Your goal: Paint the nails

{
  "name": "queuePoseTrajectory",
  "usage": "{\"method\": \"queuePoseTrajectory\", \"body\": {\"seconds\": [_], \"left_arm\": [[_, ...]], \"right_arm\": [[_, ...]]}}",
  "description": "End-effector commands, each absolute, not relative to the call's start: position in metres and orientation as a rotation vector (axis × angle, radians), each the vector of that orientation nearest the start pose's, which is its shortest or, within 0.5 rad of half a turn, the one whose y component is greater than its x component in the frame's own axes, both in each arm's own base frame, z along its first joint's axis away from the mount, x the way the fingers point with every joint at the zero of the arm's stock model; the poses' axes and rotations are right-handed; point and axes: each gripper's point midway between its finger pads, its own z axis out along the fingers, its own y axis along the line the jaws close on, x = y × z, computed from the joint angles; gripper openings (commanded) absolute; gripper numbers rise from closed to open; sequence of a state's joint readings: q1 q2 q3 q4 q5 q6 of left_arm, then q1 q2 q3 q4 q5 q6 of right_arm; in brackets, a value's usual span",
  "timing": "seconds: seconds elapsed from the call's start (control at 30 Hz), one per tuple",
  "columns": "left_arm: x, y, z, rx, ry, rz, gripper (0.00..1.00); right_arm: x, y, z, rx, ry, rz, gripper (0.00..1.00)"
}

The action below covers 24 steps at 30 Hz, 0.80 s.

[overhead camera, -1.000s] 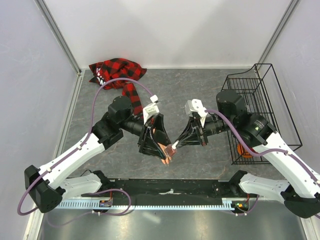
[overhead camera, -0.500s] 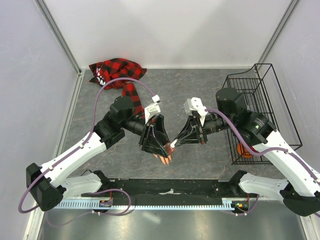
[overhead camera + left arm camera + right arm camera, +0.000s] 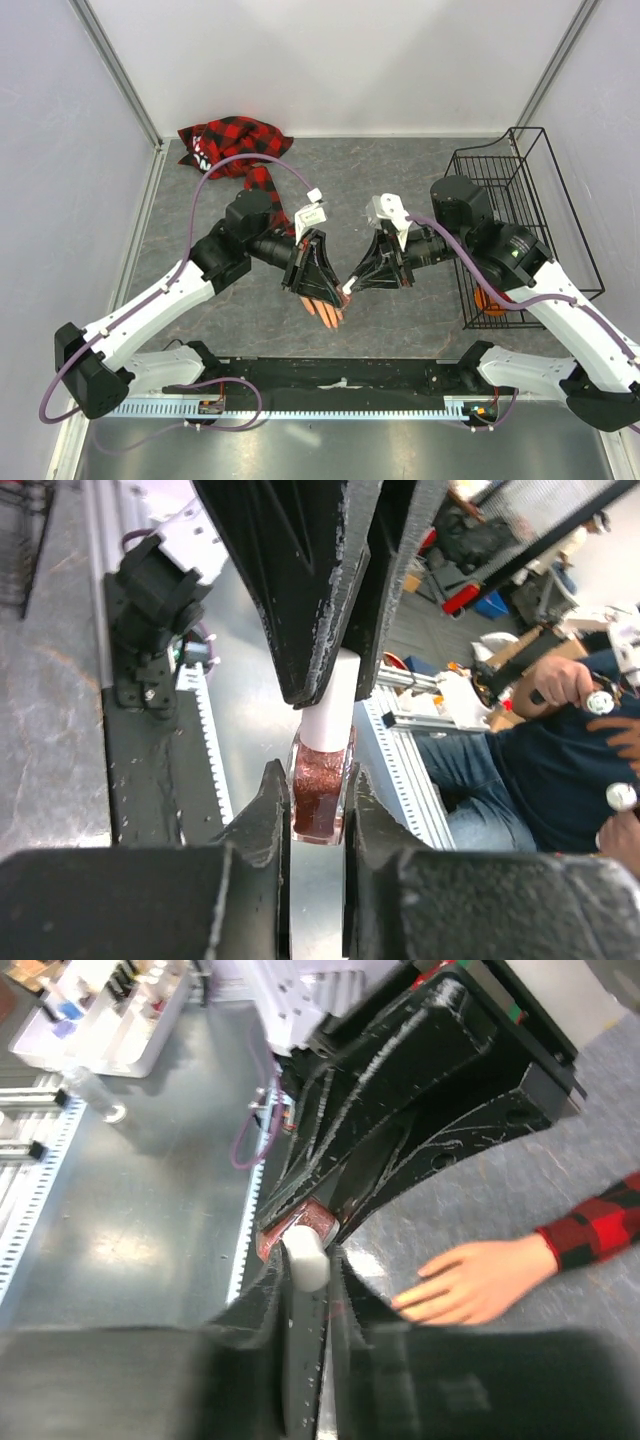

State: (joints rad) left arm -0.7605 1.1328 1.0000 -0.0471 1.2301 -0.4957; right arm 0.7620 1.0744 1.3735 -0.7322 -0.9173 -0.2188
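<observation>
1. the left gripper [image 3: 317,815] is clamped on the glass of the little polish bottle [image 3: 320,780], full of reddish glitter. the right gripper [image 3: 308,1290] is opening slightly at its white cap [image 3: 305,1250]. cap and bottle look joined, so i'd say no brush is out yet.
2. the mannequin hand [image 3: 325,310] lies flat on the table [image 3: 400,180] right under that meeting point, mostly beneath the left gripper. its long axis runs from the plaid sleeve [image 3: 262,190] at the far left down toward the near edge, fingers pointing nearward.
3. the right arm must come down and slightly leftward to reach the nails [image 3: 405,1303].
4. the right wrist view shows the fingertips clear of the grippers, though the nails are too small to make out. the left wrist view misses the hand altogether.
</observation>
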Motion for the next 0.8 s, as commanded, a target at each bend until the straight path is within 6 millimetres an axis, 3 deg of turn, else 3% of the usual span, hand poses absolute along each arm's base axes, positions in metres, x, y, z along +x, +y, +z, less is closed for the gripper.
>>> {"method": "queuePoseTrajectory", "body": {"seconds": [0.0,0.03,0.07,0.17,0.23,0.27,0.4,0.7,0.77], "left_arm": [[0.095,-0.311,0.328,1.216,1.672,-1.665,0.02],[0.113,-0.312,0.327,1.139,1.694,-1.534,0.02],[0.122,-0.310,0.325,1.124,1.678,-1.444,0.02],[0.152,-0.297,0.320,0.998,1.662,-1.187,0.02],[0.168,-0.292,0.316,0.936,1.637,-1.086,0.02],[0.171,-0.289,0.318,0.914,1.622,-1.064,0.02],[0.185,-0.286,0.312,0.854,1.584,-1.000,0.02],[0.203,-0.275,0.311,0.734,1.515,-0.910,0.02],[0.209,-0.273,0.313,0.713,1.491,-0.878,0.02]], "right_arm": [[0.142,0.283,0.366,-1.264,1.518,1.072,0.35],[0.161,0.279,0.368,-1.108,1.619,1.015,0.54],[0.177,0.275,0.366,-0.966,1.702,0.966,0.59],[0.216,0.254,0.366,-0.492,1.897,0.860,0.66],[0.217,0.254,0.369,-0.404,1.938,0.894,0.71],[0.217,0.256,0.380,-0.342,1.937,0.930,0.72],[0.228,0.259,0.388,-0.273,1.919,0.931,0.74],[0.249,0.245,0.363,-0.153,1.976,0.773,0.74],[0.251,0.248,0.366,-0.149,1.975,0.766,0.74]]}}
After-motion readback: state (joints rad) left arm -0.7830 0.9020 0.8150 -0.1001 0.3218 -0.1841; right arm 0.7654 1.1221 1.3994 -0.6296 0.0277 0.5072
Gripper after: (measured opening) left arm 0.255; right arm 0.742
